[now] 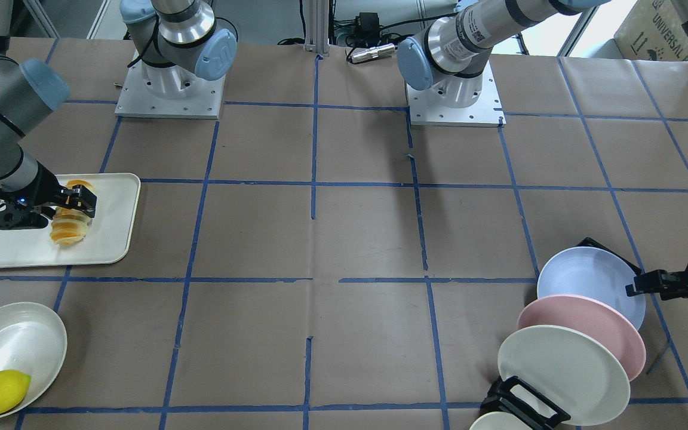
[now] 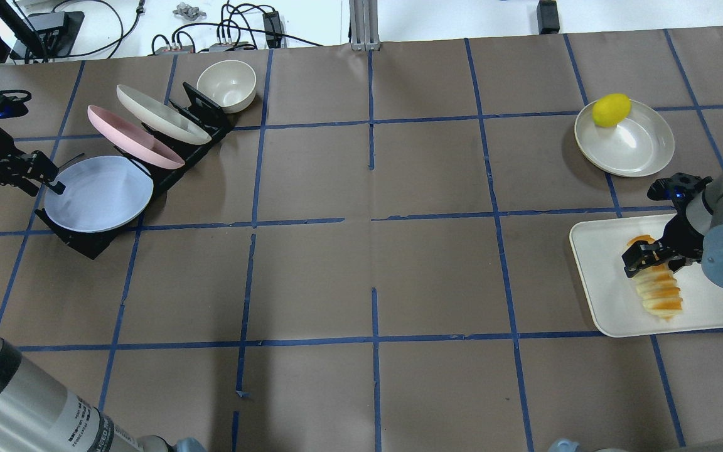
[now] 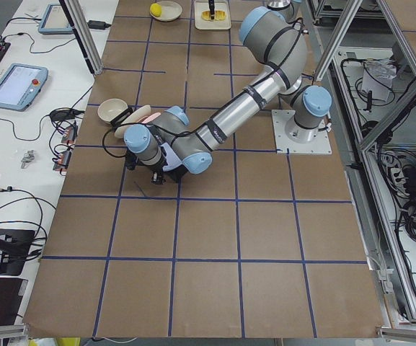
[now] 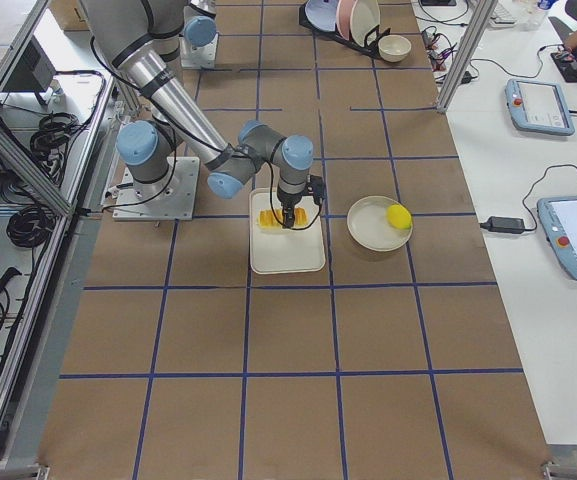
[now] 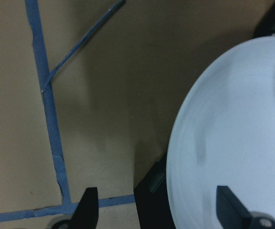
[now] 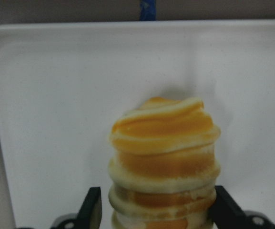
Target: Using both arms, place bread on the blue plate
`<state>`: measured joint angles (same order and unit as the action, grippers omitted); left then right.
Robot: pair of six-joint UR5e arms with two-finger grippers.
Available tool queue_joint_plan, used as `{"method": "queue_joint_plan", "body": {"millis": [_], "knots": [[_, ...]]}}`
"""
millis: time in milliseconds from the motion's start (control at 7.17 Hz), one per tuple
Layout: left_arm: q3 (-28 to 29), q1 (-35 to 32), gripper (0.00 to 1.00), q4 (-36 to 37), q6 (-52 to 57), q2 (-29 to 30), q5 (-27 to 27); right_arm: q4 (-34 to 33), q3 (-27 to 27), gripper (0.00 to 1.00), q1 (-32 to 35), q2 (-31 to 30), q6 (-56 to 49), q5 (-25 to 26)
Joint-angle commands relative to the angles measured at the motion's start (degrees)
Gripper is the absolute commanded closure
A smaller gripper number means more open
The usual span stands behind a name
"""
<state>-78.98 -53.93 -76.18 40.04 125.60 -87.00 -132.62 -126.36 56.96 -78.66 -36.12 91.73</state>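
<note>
Bread lies on its side on the white tray, running crosswise on it, so its narrow width can be gripped from above. The right gripper is low over the middle of the loaf, which points toward the dish with the lemon, which sits just beside the tray. In the right wrist view its jaws stand wide on either side of the striped slices. A sliver of tray shows by one finger, so the jaws look set astride the loaf and not yet pinching it. Taking the loaf across its width suits a segmented toy that might sag or split if held by one tip.

At the far end of the table from the tray, the blue plate leans tilted in a black rack, ahead of a pink plate and a cream plate. The left gripper is at its outer rim. In the left wrist view the jaws are spread, with the plate's edge between them, apparently lined up to pinch the rim, since a leaning plate offers only its edge to grasp.

The split looks deliberate: each arm works on the thing within its own reach. The loaf is not yet on the plate, and both grasps seem to be at the closing stage.
</note>
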Motion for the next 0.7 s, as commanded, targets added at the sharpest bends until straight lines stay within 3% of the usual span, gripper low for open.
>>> {"method": "queue_joint_plan", "body": {"millis": [0, 140, 279, 558], "knots": [[0.1, 0.1, 0.78, -0.1, -0.4, 0.3, 1.7, -0.8, -0.5, 0.82, 0.0, -0.1, -0.4, 0.5], [0.2, 0.0, 0.84, -0.1, -0.4, 0.3, 1.8, -0.8, -0.3, 0.95, 0.0, -0.1, -2.4, 0.5], [0.2, 0.1, 0.87, -0.2, -0.5, 0.3, 2.5, -0.5, -0.1, 0.95, 0.1, -1.7, -2.4, 0.6], [1.1, 0.1, 0.90, -0.5, -0.5, -0.5, 2.2, 2.6, 0.7, 0.95, 1.1, -11.0, -2.5, -0.1]]}}
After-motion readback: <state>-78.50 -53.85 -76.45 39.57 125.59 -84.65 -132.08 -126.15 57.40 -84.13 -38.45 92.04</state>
